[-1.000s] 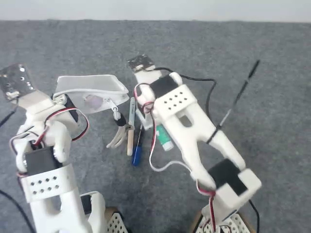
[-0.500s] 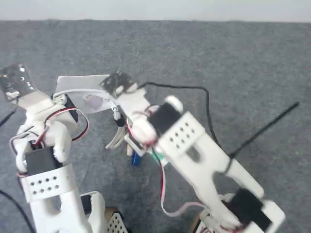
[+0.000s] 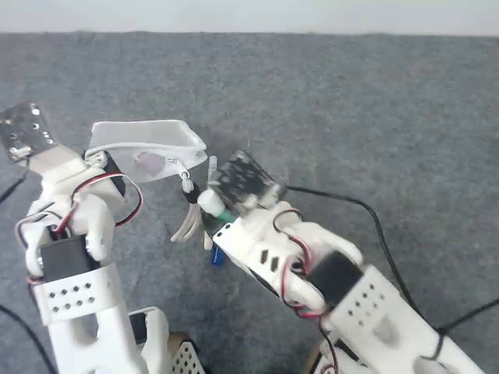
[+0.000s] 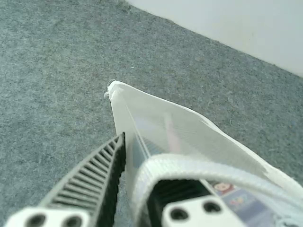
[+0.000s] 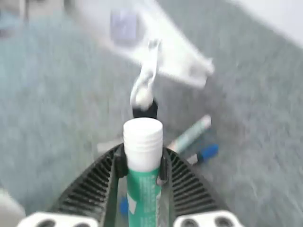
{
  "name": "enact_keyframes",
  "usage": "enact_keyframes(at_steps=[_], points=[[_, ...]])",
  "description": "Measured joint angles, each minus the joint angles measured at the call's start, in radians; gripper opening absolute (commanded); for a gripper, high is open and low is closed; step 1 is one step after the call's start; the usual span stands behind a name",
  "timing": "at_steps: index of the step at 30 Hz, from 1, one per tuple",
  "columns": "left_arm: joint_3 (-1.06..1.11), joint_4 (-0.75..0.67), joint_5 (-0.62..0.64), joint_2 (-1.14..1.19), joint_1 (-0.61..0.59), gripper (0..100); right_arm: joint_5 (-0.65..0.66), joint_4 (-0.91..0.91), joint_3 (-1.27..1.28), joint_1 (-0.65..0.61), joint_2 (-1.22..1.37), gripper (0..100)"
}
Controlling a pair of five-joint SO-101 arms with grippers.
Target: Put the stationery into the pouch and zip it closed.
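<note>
Holds glue stick (image 5: 142, 179) tight in right gripper (image 5: 140, 153), cap pointing far-left at the nearby pouch (image 3: 148, 144), maybe open, pinched in left gripper (image 4: 130, 158).

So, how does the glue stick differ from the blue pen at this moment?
The glue stick is clamped in the right gripper, while the blue pen lies loose on the carpet. The glue stick is thick and green with a white ribbed cap, while the blue pen is much thinner. Both are outside the pouch, whose edge the left gripper holds.
</note>
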Motion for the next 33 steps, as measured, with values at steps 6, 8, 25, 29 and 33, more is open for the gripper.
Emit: enact_keyframes(at_steps=[6, 8, 25, 29, 33], points=[[0.0, 0.0, 0.0, 0.0, 0.0, 1, -0.043, -0.249, 0.172, 0.0, -0.137, 0.9], [0.0, 0.0, 0.0, 0.0, 0.0, 1, -0.043, -0.327, 0.218, 0.0, -0.161, 0.9], [0.0, 0.0, 0.0, 0.0, 0.0, 1, -0.044, -1.019, 0.402, -0.002, -0.178, 0.9], [0.0, 0.0, 0.0, 0.0, 0.0, 1, -0.048, -1.123, 0.402, -0.002, -0.178, 0.8], [0.0, 0.0, 0.0, 0.0, 0.0, 1, -0.048, -1.217, 0.402, -0.002, -0.163, 0.7]])
